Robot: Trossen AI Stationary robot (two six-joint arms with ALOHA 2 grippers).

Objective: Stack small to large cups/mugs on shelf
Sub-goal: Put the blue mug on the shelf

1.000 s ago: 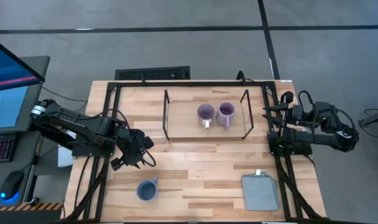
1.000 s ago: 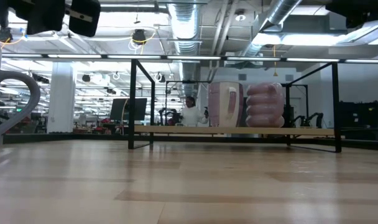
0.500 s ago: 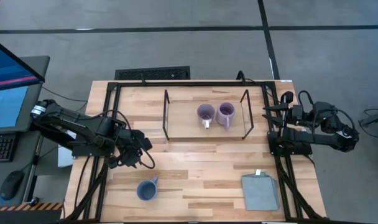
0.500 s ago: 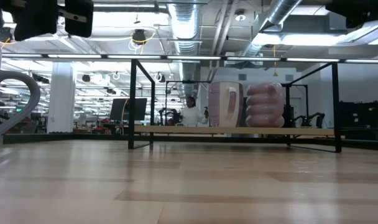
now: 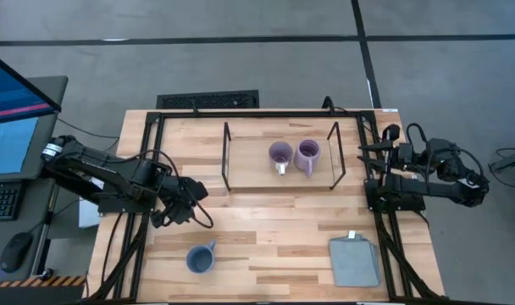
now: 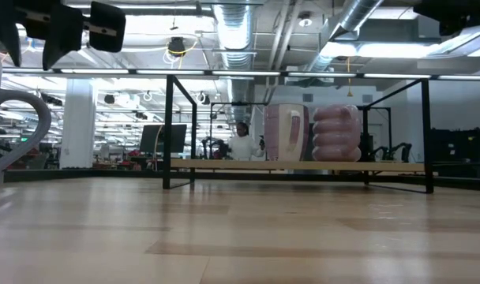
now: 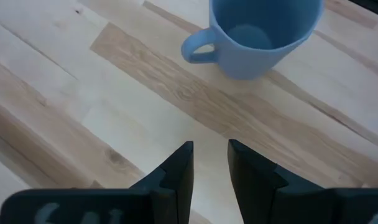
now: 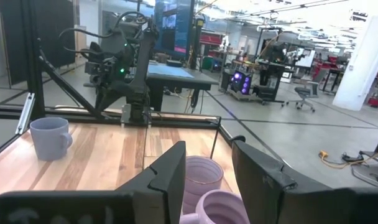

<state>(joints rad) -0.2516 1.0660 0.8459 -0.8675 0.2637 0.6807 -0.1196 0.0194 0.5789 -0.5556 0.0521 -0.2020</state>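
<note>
Overhead, the left tool (image 5: 176,212) hovers above the surface (image 5: 266,229), the blue mug (image 5: 199,257) standing upright near it toward the front edge, while two purple mugs (image 5: 295,156) sit side by side on the shelf (image 5: 245,165), both empty, and the right tool (image 5: 378,150) waits at the far right edge, well apart. Left wrist: fingers (image 7: 179,171) narrowly parted, nothing held, the mug just ahead, empty, its handle out sideways. Right wrist: fingers (image 8: 167,171) moderately apart, empty.

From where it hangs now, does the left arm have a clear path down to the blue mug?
Probably yes. The left gripper hangs well above bare tabletop, with its fingers slightly parted and holding nothing. The blue mug stands upright close by, nearer the table's front edge, with nothing between them.
</note>
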